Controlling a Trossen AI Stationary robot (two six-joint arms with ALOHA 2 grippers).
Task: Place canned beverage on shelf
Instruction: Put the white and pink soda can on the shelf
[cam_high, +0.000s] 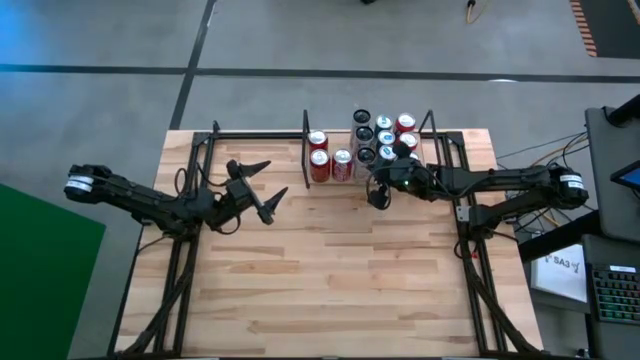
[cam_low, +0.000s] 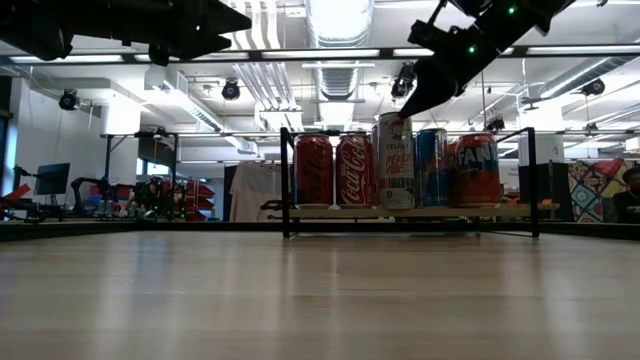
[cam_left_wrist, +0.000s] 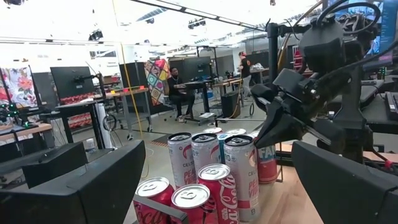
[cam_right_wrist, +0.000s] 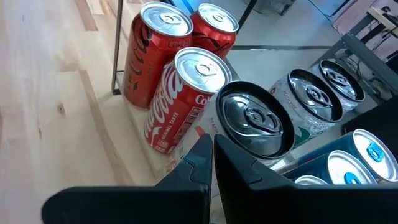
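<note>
— Cans on the shelf (cam_high: 340, 182), how do they stand?

— Upright, packed close together at the far edge of the table (cam_high: 330, 280). Three red cola cans (cam_right_wrist: 177, 93) sit toward the shelf's left end; beside them stands a tall white can (cam_low: 395, 165), then a blue can (cam_low: 432, 167) and an orange can (cam_low: 478, 170). From above, more tops show behind these, some dark, some silver, some red.

— Where is the right gripper (cam_high: 378, 197)?

— At the front edge of the shelf, just beside the can cluster and above it. In the low view it hangs over the tall white can. Its fingers (cam_right_wrist: 233, 168) are pressed together and pinch nothing; in the right wrist view their tips point down just in front of a dark-topped can (cam_right_wrist: 252, 124), next to the nearest cola can. Whether they touch that can, I cannot tell.

— And the left gripper (cam_high: 262, 190)?

— Raised over the table, left of the shelf and apart from it, fingers (cam_high: 250, 166) spread wide and empty. Its wrist view looks across the cans at the right arm.

— Anything past the table?

— A workshop room with desks and monitors; a person (cam_left_wrist: 177, 90) sits at a desk far back.
</note>
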